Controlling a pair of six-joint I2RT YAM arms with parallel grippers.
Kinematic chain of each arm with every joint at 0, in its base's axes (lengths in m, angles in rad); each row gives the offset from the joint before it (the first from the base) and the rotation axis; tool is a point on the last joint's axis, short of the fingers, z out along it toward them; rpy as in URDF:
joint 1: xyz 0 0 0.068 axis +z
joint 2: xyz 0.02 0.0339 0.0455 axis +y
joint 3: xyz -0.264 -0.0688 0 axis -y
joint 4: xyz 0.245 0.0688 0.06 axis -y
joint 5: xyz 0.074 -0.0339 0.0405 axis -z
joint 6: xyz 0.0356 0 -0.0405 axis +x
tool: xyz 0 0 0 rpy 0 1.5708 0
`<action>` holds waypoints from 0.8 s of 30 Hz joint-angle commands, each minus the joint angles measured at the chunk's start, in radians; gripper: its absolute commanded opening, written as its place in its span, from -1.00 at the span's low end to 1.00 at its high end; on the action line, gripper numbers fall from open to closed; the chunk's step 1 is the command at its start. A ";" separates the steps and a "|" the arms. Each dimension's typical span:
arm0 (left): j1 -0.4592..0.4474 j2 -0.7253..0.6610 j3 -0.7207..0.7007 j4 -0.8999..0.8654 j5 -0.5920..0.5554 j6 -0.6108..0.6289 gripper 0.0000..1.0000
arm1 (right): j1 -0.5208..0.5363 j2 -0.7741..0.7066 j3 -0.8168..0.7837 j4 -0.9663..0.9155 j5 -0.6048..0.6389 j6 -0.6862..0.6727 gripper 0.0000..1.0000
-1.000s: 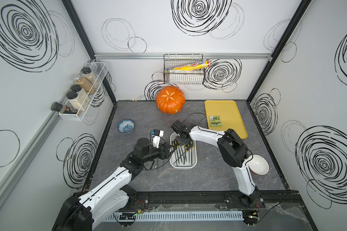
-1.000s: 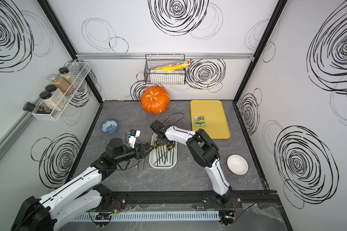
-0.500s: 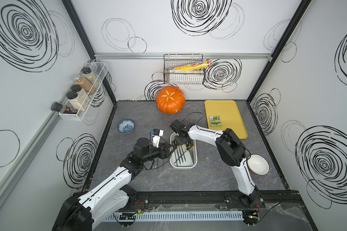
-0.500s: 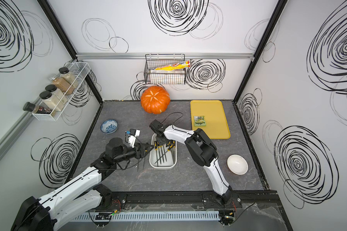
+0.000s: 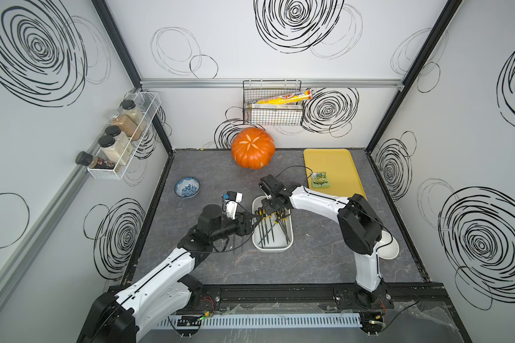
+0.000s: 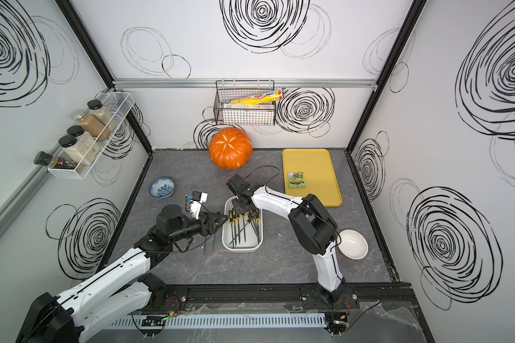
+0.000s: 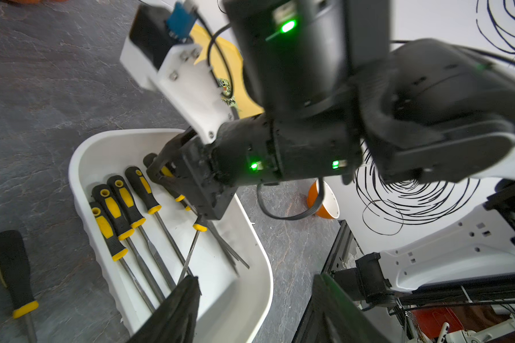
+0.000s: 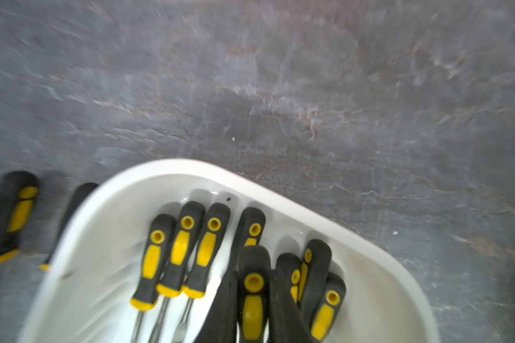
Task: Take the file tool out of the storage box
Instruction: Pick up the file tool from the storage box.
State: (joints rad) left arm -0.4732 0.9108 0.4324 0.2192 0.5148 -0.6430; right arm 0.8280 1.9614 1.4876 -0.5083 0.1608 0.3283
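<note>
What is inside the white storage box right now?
Black-and-yellow-handled file tools lie in the storage box; the right gripper reaches in, closed on one of them. It hides others, so the count is unclear.

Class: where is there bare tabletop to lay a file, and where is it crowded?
Free: the table between storage box and front rail, and between box and white bowl. Crowded: left of the box, with loose files and the left gripper.

No text can be read for sure. The green packet (image 5: 320, 180) on the tray (image 5: 339, 160) carries dark letters, and the yellow tube (image 5: 286, 97) in the basket (image 5: 272, 117) has red print; both are too small to read.
</note>
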 commanded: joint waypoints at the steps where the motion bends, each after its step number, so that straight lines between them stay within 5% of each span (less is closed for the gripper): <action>1: -0.006 -0.013 0.023 0.007 -0.001 0.018 0.38 | 0.003 -0.088 -0.025 0.086 0.004 -0.003 -0.87; 8: -0.006 0.003 0.023 0.011 0.004 0.020 0.46 | 0.003 -0.177 -0.140 0.244 0.000 -0.010 -0.84; 24: -0.009 0.038 0.025 0.019 0.014 0.018 0.46 | -0.003 -0.028 -0.137 0.216 0.078 -0.040 -0.85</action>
State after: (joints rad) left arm -0.4774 0.9485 0.4324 0.2077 0.5163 -0.6392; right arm 0.8276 1.8996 1.3388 -0.2760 0.1852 0.2981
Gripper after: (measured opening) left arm 0.729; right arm 0.171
